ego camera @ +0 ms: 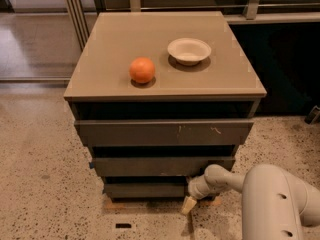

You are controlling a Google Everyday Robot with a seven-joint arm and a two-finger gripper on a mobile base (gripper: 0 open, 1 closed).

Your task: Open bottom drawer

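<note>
My claw point(190, 202) hangs at the right end of the bottom drawer point(145, 189). How open it is, I cannot tell.
</note>
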